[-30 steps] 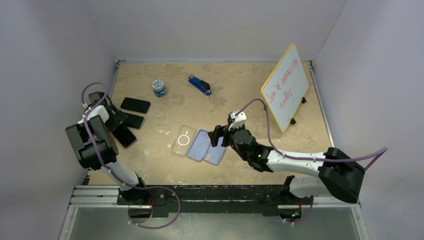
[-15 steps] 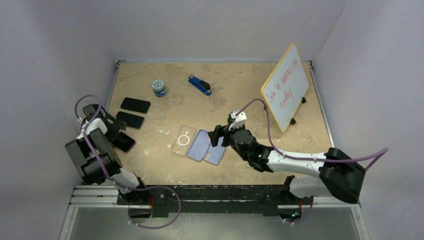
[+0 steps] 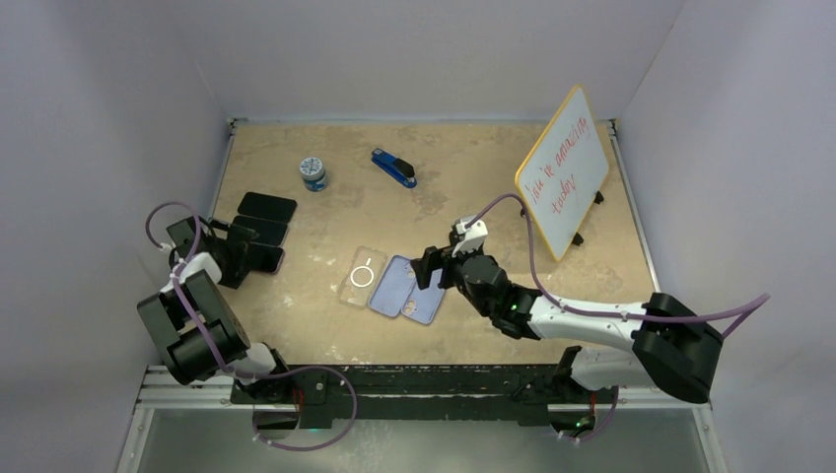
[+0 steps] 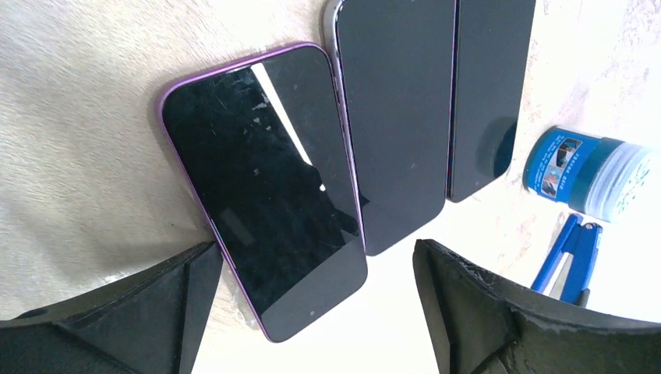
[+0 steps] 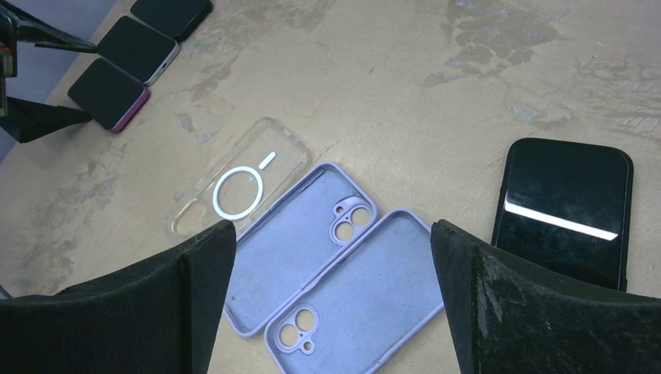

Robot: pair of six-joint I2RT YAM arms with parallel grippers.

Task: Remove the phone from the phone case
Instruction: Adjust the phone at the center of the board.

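Jaws stood wide on both arms as I watched from the console. My left claw (image 4: 312,312) was open and empty, low near the table's (image 3: 473,158) left edge. Its fingers (image 4: 117,327) framed the near end of a purple-rimmed phone (image 4: 265,187) lying face up. A second phone (image 4: 394,117) and a third phone (image 4: 487,86), both dark, lay in a row beside it. Farther off were a blue jar (image 4: 592,175) and a blue stapler (image 4: 569,261).

My right claw (image 5: 331,241), likewise spread and holding nothing, hovered mid-table over two lilac cases (image 5: 300,241) lying side by side, hollow side up. A clear case (image 5: 234,183) lay just to their left. A black phone (image 5: 565,210) lay face up by the right finger, apart from the lilac cases; I could not tell whether a case held it. A whiteboard (image 3: 564,172) leaned at the far right.
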